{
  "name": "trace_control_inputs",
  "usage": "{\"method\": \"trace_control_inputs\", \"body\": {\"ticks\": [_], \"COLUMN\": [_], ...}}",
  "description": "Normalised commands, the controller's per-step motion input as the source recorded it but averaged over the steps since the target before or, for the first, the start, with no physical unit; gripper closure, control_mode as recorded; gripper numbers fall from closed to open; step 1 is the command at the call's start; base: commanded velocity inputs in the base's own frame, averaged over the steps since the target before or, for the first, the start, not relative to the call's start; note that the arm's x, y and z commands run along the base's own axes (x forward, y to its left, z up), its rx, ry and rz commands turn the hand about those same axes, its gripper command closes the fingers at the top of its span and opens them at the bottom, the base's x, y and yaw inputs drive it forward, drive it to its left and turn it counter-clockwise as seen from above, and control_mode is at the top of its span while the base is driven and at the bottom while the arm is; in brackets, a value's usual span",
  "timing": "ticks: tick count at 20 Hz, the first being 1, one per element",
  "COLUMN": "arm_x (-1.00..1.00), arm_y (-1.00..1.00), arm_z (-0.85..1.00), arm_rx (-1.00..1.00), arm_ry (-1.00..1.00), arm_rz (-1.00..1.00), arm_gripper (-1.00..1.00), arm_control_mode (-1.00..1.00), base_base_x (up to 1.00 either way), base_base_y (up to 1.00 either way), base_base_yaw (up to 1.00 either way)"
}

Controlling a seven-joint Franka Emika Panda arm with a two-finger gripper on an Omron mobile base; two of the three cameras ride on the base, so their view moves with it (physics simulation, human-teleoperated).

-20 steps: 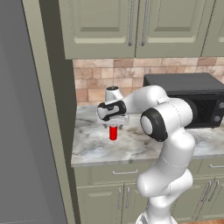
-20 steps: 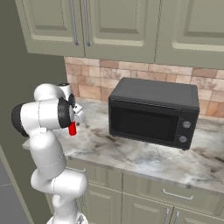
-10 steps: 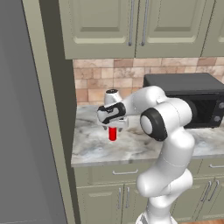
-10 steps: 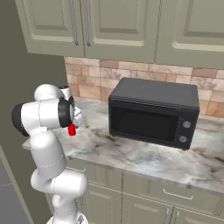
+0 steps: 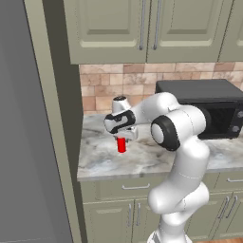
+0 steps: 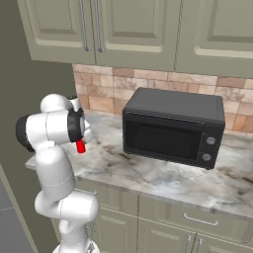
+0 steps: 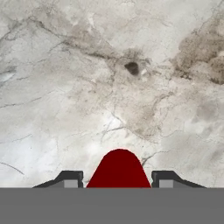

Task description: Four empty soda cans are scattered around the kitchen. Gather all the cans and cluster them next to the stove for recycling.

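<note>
A red soda can [image 5: 121,144] stands in my gripper [image 5: 122,138] on the marble counter [image 5: 142,159], near its left end. From the right base view the same red can [image 6: 80,146] pokes out below the hand. In the hand view the can [image 7: 118,169] fills the gap between the two dark fingertips [image 7: 70,178], with veined marble below it. The gripper is shut on the can. The stove and the other cans are out of view.
A black microwave [image 6: 173,126] stands on the counter to the right of the can. A tall sage-green cabinet panel [image 5: 52,123] borders the counter on the left. Upper cabinets [image 5: 147,28] hang above, with a tan brick-tile wall [image 6: 104,91] behind.
The hand with the red can has shifted slightly left and toward the counter's front; the fingers have closed on the can, still on the marble.
</note>
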Motion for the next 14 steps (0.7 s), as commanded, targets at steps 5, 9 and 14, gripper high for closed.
{"method": "trace_control_inputs", "body": {"ticks": [5,9,14], "arm_x": [0.00,-0.03,-0.26], "arm_y": [-0.03,-0.25,-0.45], "arm_z": [-0.08,0.18,0.30], "arm_rx": [0.00,0.03,0.01], "arm_ry": [0.02,0.10,0.09], "arm_rz": [-0.14,-0.09,-0.01], "arm_gripper": [1.00,1.00,1.00], "arm_control_mode": [-1.00,-1.00,-1.00], "base_base_x": [0.00,0.00,0.00], "base_base_y": [0.00,0.00,0.00], "base_base_yaw": [0.00,0.00,0.00]}}
